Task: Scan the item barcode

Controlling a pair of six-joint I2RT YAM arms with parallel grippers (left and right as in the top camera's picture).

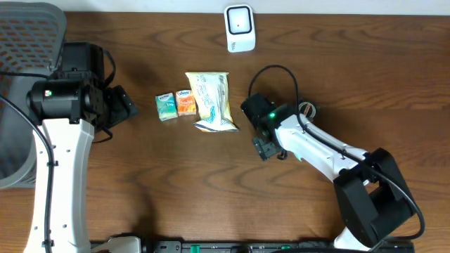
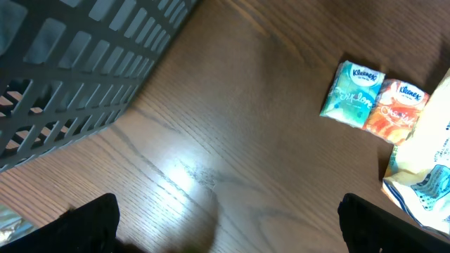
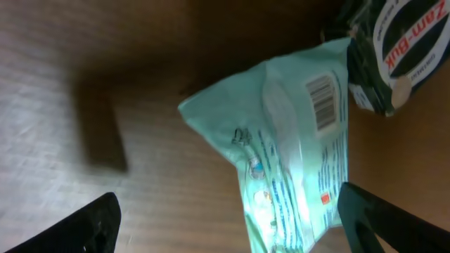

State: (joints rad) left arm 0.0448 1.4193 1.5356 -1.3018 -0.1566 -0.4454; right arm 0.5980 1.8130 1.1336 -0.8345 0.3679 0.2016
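- Your item is the pouch [image 1: 211,102]. It lies flat on the surface [image 1: 176,176] near the middle. The orange tissue pack [image 1: 185,103] sits some way from it, past a large bag, on the left arm's side, and the teal tissue pack [image 1: 166,107] lies next to the orange one.
- The right fingers [image 3: 84,228] are spread wide over the pouch and pinch nothing. The left fingers [image 2: 84,225] are spread too, empty, and sit off to the left of the tissue packs.
- In the right wrist view the barcode [image 3: 322,104] faces up, close to one edge of the pouch. Grip well away from it so that no finger covers the bars.
- A dark Zam-Buk pack [image 3: 394,49] sits against the pouch's corner, next to the barcode. Come down clear of it so that you lift one item only.
- The pouch looks thin and crinkly. Pinch an edge or seam firmly, and expect the free end to sag.
- The scanner [image 1: 239,28] stands at the far edge of the surface, beyond the pouch. Carry the pouch there, turn the barcode towards its window, and hold it flat and steady.
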